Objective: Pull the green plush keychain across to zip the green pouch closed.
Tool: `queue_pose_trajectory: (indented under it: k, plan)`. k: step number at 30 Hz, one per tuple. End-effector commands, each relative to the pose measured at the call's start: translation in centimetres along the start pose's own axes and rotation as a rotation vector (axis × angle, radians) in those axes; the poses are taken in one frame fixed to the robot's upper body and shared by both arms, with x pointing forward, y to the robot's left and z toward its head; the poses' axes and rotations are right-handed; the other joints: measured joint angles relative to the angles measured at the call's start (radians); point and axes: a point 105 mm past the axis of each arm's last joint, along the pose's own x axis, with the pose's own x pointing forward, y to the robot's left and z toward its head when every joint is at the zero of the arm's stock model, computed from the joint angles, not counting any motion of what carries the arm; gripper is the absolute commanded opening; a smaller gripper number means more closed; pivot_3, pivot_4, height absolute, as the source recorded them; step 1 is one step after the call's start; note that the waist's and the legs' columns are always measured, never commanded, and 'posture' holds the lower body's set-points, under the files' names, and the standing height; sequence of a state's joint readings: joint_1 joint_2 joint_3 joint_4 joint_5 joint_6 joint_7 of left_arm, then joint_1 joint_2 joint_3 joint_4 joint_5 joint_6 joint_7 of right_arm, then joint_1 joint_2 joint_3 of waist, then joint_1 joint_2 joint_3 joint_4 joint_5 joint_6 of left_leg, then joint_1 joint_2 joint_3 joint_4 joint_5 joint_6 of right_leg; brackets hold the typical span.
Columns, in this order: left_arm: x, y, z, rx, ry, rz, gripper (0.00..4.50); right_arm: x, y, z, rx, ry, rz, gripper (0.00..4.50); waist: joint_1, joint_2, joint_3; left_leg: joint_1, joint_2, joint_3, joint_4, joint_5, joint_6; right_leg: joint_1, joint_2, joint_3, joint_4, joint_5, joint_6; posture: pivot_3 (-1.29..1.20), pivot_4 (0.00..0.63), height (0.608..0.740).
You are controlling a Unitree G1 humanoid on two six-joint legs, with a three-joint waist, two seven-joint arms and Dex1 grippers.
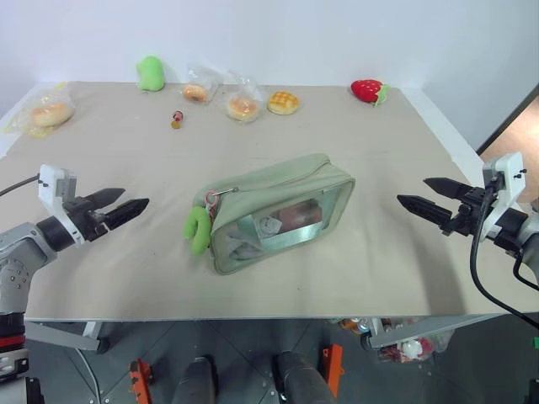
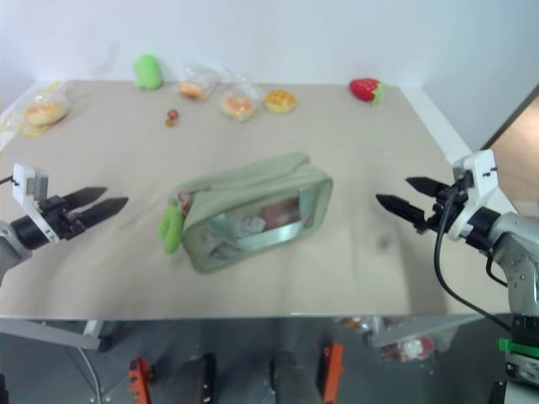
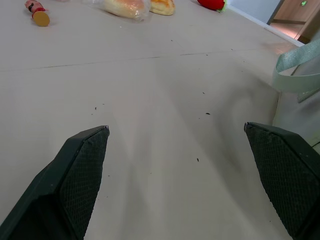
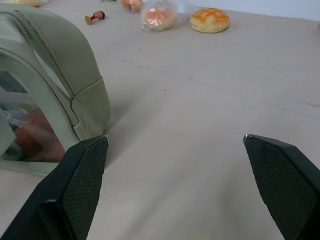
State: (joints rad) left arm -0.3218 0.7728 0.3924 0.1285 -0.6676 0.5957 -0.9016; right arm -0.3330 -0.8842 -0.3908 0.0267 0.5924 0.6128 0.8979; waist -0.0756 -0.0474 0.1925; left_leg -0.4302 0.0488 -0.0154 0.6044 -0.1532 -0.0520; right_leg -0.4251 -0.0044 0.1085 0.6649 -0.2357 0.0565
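**Both claws wide, pouch waiting between them**

Head views: I have the green pouch (image 1: pixel 278 212) lying mid-worktop (image 1: pixel 379 143), clear window toward me, so the zipper runs along the top edge. The green plush keychain (image 1: pixel 199 231) hangs at its left end, touching the corner; I judge that's the open end, so the pull goes rightward. My left claw (image 1: pixel 120 204) and right claw (image 1: pixel 425 198) sit well apart on either side, fingers spread, holding nothing, likely staged for one to brace and one to pull. Along the far edge I count one green plush blob (image 1: pixel 151 73), one strawberry toy (image 1: pixel 368 90), four bread items, two or three of them in bags, and one small figurine (image 1: pixel 177 119).

Left wrist view: two spread fingers (image 3: pixel 80 175), one pouch strap (image 3: pixel 295 70) ahead.

Right wrist view: two spread fingers (image 4: pixel 75 185), the pouch's right end just beside one.
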Motion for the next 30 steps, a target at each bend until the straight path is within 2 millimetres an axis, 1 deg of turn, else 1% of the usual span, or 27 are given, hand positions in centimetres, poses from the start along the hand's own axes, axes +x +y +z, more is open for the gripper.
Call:
queue_pose_trajectory:
  k: [1,6,8,10,13,16,17,19,21,24,27,30]
  plan:
    - [-0.2,-0.7,1.8,0.049,-0.038,-0.031,4.49,0.2,0.2,2.3,-0.088,-0.031,0.018,4.50,0.000,0.000,0.000,0.000,0.000,0.000,0.000,0.000,0.000,0.000,0.000,0.000,0.000,0.000,0.000,0.00,0.150,0.740]
    - [0.9,-2.4,4.5,0.088,-0.096,-0.122,4.49,1.5,0.9,4.9,-0.193,-0.045,0.080,4.50,-0.003,0.001,0.000,0.000,0.000,0.001,0.001,0.001,0.001,-0.001,0.000,0.001,0.000,0.002,-0.001,0.00,0.150,0.740]
    - [1.2,-3.1,6.0,0.099,-0.125,-0.169,4.49,1.9,1.3,6.5,-0.234,-0.064,0.111,4.50,-0.002,0.001,0.000,0.000,0.000,0.001,0.001,0.001,0.001,0.000,0.000,0.001,0.000,0.002,-0.001,0.00,0.150,0.740]
    - [1.7,-4.2,7.2,0.129,-0.133,-0.229,4.49,2.1,2.1,8.2,-0.286,-0.082,0.167,4.50,-0.001,0.001,0.000,0.000,0.000,0.001,0.002,0.001,0.001,0.000,0.000,0.001,0.000,0.002,-0.001,0.00,0.150,0.740]
    - [2.1,-6.5,9.1,0.159,-0.132,-0.365,4.49,2.5,4.1,10.8,-0.386,-0.081,0.303,4.50,-0.001,0.001,0.001,-0.001,0.000,0.002,0.001,0.001,0.001,-0.002,0.000,0.001,0.000,0.002,0.001,0.00,0.150,0.740]
    - [2.4,-8.2,10.2,0.189,-0.107,-0.475,4.49,3.0,6.6,11.9,-0.480,-0.052,0.472,4.50,-0.001,0.001,0.001,-0.001,0.000,0.001,-0.001,0.000,0.000,-0.003,0.000,0.000,0.000,0.002,0.002,0.00,0.150,0.740]
    - [2.5,-8.9,10.6,0.205,-0.099,-0.516,4.49,3.3,7.7,12.0,-0.508,-0.038,0.540,4.50,-0.002,0.001,0.001,-0.001,0.000,0.001,-0.002,0.000,0.000,-0.002,0.000,0.000,0.000,0.001,0.003,0.00,0.150,0.740]
    - [2.8,-10.7,11.2,0.234,-0.091,-0.610,4.49,3.7,9.9,11.3,-0.577,0.012,0.686,4.50,-0.001,0.001,0.001,-0.001,0.001,0.001,-0.002,-0.001,0.000,-0.003,0.001,-0.001,0.000,0.001,0.003,0.00,0.150,0.740]
    - [3.0,-12.0,11.5,0.264,-0.085,-0.674,4.49,4.2,11.4,10.4,-0.632,0.054,0.794,4.50,-0.002,0.002,0.001,-0.001,0.001,0.000,-0.002,-0.001,0.000,-0.003,0.001,-0.002,0.000,0.001,0.004,0.00,0.150,0.740]
    - [3.5,-13.2,11.5,0.290,-0.088,-0.732,4.49,5.7,13.7,9.3,-0.676,0.089,0.918,4.50,-0.003,0.002,0.001,-0.002,0.001,0.000,-0.002,-0.002,-0.001,-0.003,0.001,-0.002,0.001,0.000,0.005,0.00,0.150,0.740]
    - [3.6,-13.7,11.3,0.296,-0.099,-0.756,4.49,7.3,14.7,7.8,-0.721,0.128,0.972,4.50,-0.003,0.002,0.001,-0.003,0.001,-0.001,-0.001,-0.002,-0.001,-0.005,0.001,-0.002,0.002,0.000,0.005,0.00,0.150,0.740]
    - [3.6,-13.7,11.0,0.296,-0.105,-0.754,4.49,8.3,15.0,7.4,-0.746,0.138,0.990,4.50,0.000,0.002,0.001,-0.009,0.001,-0.003,0.002,-0.002,-0.001,-0.011,0.002,-0.004,0.004,0.000,0.005,0.00,0.150,0.740]
